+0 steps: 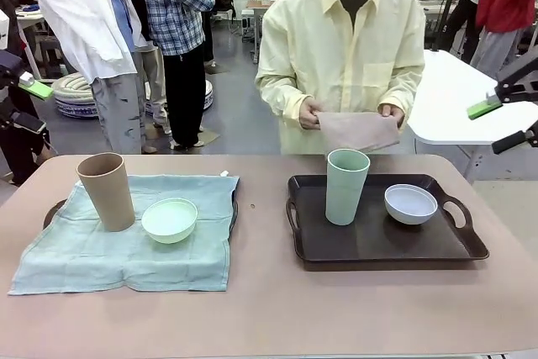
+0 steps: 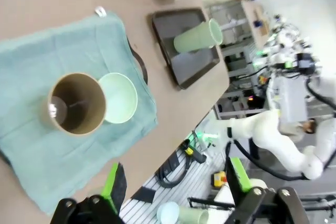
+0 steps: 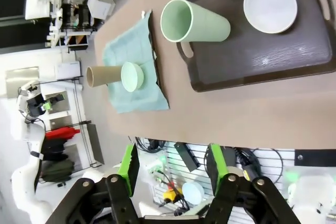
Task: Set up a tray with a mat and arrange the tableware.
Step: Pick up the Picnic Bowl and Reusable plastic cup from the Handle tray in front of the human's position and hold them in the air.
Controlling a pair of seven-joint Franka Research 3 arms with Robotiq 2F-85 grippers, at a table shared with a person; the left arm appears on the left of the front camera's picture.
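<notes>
On the left, a teal mat (image 1: 76, 262) covers a dark tray (image 1: 52, 209), with a tan cup (image 1: 107, 191) and a mint green bowl (image 1: 169, 219) standing on it. A second dark tray (image 1: 370, 245) on the right is bare and holds a mint green cup (image 1: 346, 186) and a pale bowl (image 1: 410, 203). Across the table, a person holds a folded tan mat (image 1: 357, 130) in both hands. My left gripper (image 2: 176, 182) hangs open high over the table's left side, looking down on the tan cup (image 2: 77, 103). My right gripper (image 3: 172, 163) is open, raised off the right edge.
Bare brown tabletop (image 1: 269, 308) runs along the front and between the two trays. People stand behind the far left side, and a white table (image 1: 462, 98) sits at the back right.
</notes>
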